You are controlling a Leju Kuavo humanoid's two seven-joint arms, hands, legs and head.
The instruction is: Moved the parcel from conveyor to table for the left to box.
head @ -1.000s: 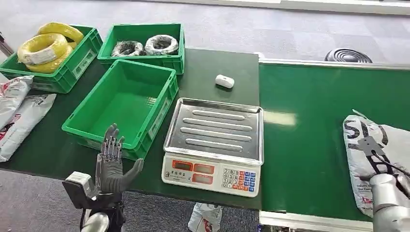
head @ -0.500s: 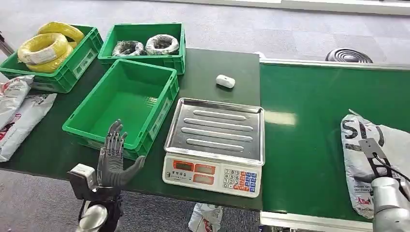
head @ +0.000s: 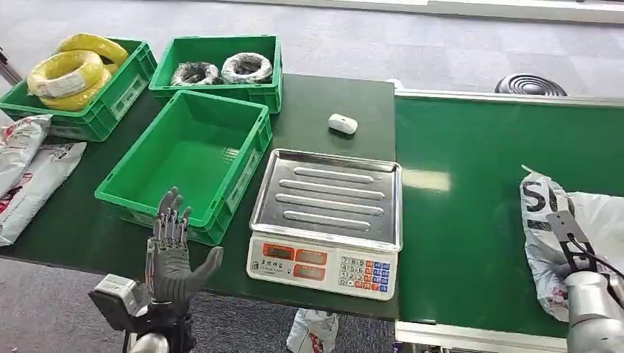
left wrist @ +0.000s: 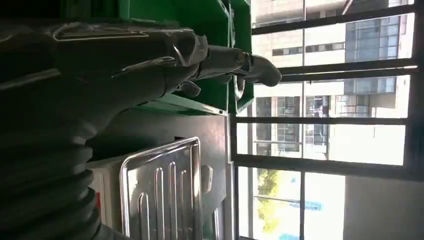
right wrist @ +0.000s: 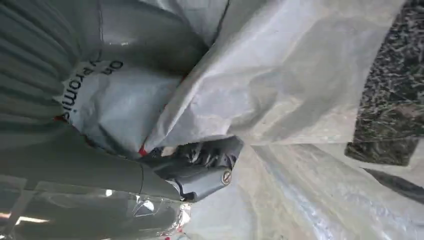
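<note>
Fingers of your right hand are dug into the crumpled film of the parcel, thumb side under a fold, so it appears pinched rather than merely touched. That grey-white bag lies on the green conveyor near its right edge, close to the front rim. Your left hand stands upright off the table's front edge, fingers spread, holding nothing, just before the empty green crate.

You are at the grasp-and-lift step: the parcel has not left the belt. Next you need to raise it clear of the conveyor and carry it leftward onto the table, probably past or onto the scale at the front edge, within your left hand's reach. The film is slack, so expect it to sag and slip.

Writing: bold black letters, seemingly "S" and more, on the parcel's far left part; the right wrist view shows "promis" partly legible. The scale's label is too small to read.
</note>
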